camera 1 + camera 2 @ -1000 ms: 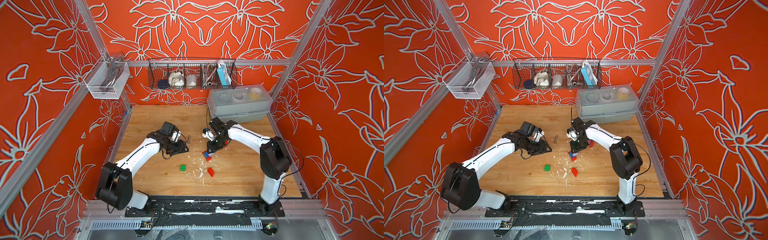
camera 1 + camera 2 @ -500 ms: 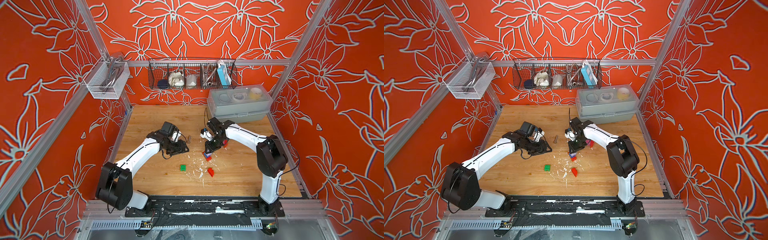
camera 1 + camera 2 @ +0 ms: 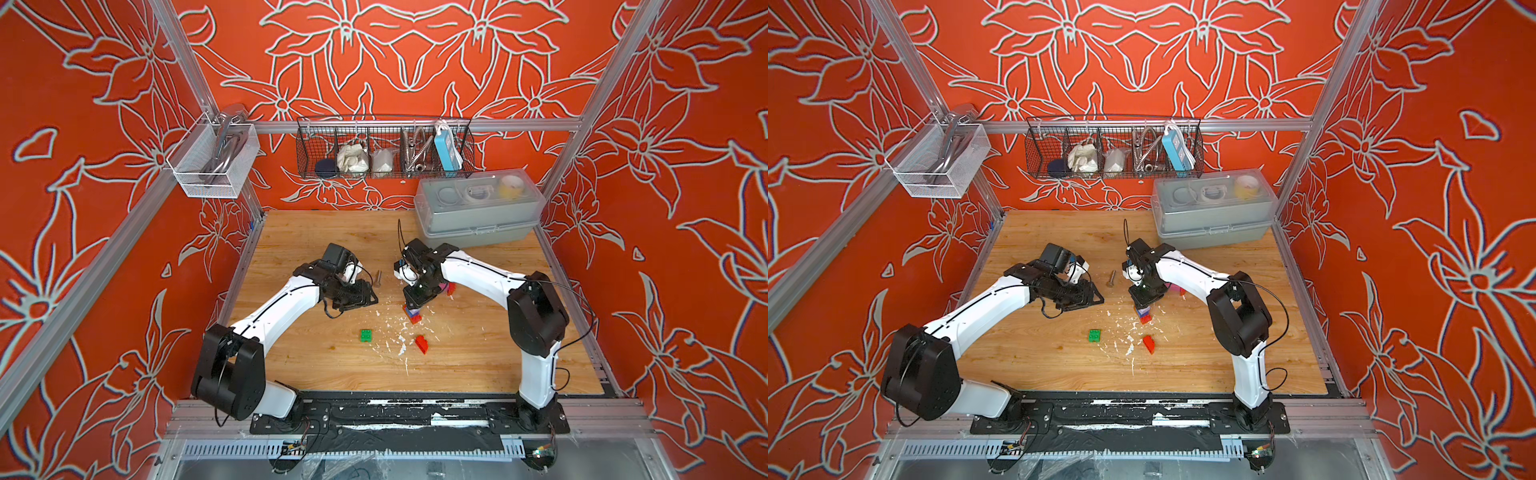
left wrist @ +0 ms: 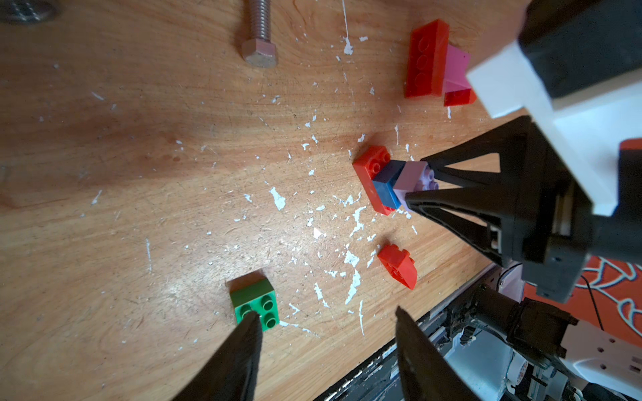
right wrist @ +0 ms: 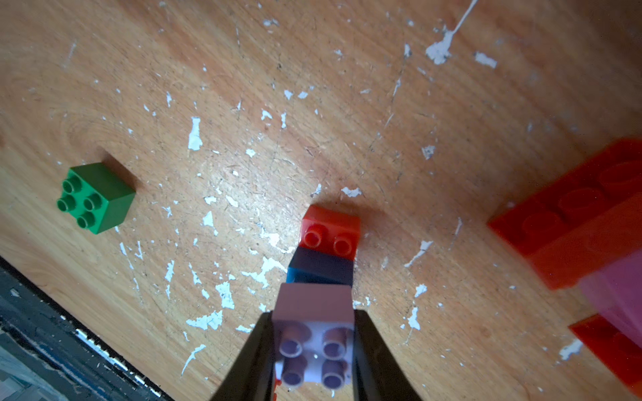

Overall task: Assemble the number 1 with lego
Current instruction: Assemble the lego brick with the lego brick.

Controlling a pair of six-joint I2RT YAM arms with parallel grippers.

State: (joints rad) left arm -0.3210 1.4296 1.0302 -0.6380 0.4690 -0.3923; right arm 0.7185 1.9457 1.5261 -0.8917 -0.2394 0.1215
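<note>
My right gripper (image 5: 313, 316) is shut on a lilac squarish lego brick (image 5: 314, 347), studs facing the camera. This brick sits against the top of a blue brick (image 5: 319, 269), which is on a red brick (image 5: 330, 231). Both top views show the stack (image 3: 411, 314) (image 3: 1144, 314) at mid-table. My left gripper (image 4: 326, 319) hangs open and empty. One of its fingertips (image 4: 250, 324) lies over the edge of a green brick (image 4: 255, 302) in the left wrist view. A small red brick (image 4: 397, 265) lies nearby. A long red brick (image 4: 425, 59) joined to a pink brick (image 4: 455, 66) lies farther back.
A grey bolt (image 3: 377, 277) lies between the two arms. A grey lidded box (image 3: 478, 212) stands at the back right. A wire basket (image 3: 384, 151) hangs on the back wall and a white mesh basket (image 3: 214, 160) on the left. White flecks mark the wooden table (image 3: 316, 365).
The right gripper with the lilac brick has edged slightly left and down toward the blue and red bricks. The left arm has stayed still.
</note>
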